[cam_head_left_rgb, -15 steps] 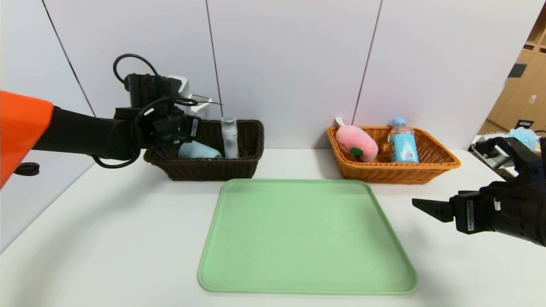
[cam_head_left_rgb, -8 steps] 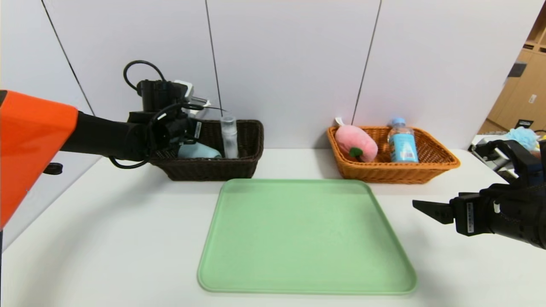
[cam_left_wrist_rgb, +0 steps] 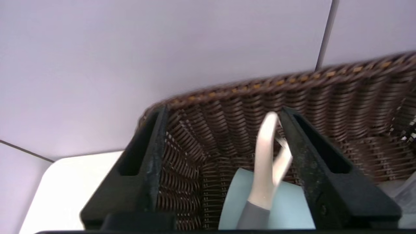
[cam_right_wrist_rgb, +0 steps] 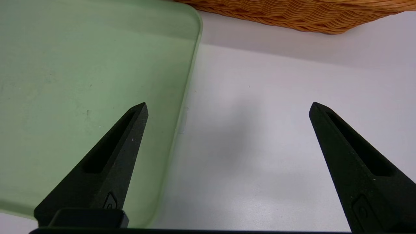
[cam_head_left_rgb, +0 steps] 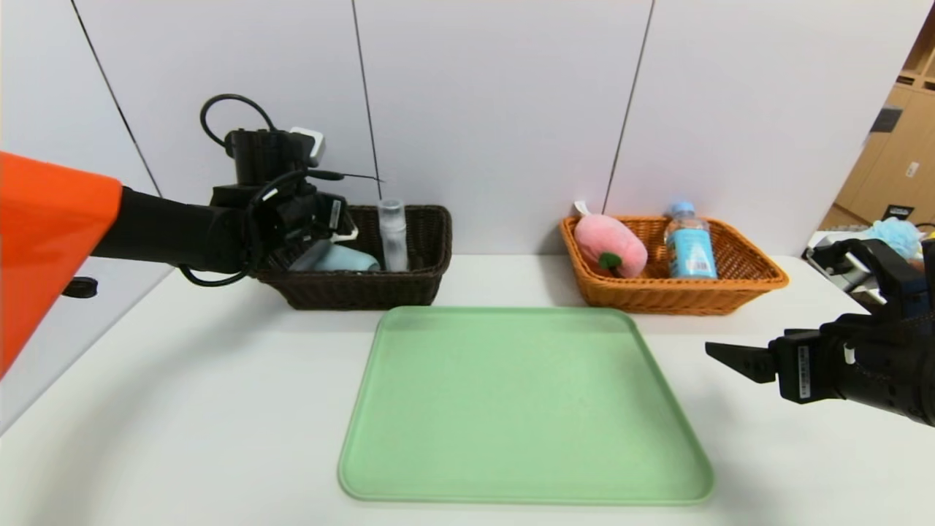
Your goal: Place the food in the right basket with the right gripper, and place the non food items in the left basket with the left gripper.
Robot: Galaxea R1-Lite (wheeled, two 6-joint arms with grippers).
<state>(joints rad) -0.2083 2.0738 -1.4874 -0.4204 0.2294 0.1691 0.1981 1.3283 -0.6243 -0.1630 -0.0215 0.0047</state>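
Left claw (cam_left_wrist_rgb: 221,136) has just spread open over the dark basket (cam_head_left_rgb: 409,285), dropping the peeler (cam_left_wrist_rgb: 268,162), which could snag a finger on retreat; right claw (cam_right_wrist_rgb: 227,130) wide open.

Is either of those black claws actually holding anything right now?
No. The left gripper stands open over the dark brown wicker basket, the white-headed peeler loose between its fingers. The right gripper is open, holding nothing.

The left arm (cam_head_left_rgb: 161,234) wore a bright orange shell near the shoulder, black beyond, with a looping black cable at the wrist camera block. The left hand (cam_left_wrist_rgb: 224,117) had matte black wedge fingers (hollowed by long slots). The right hand (cam_right_wrist_rgb: 227,109) matched, carrying a white label.
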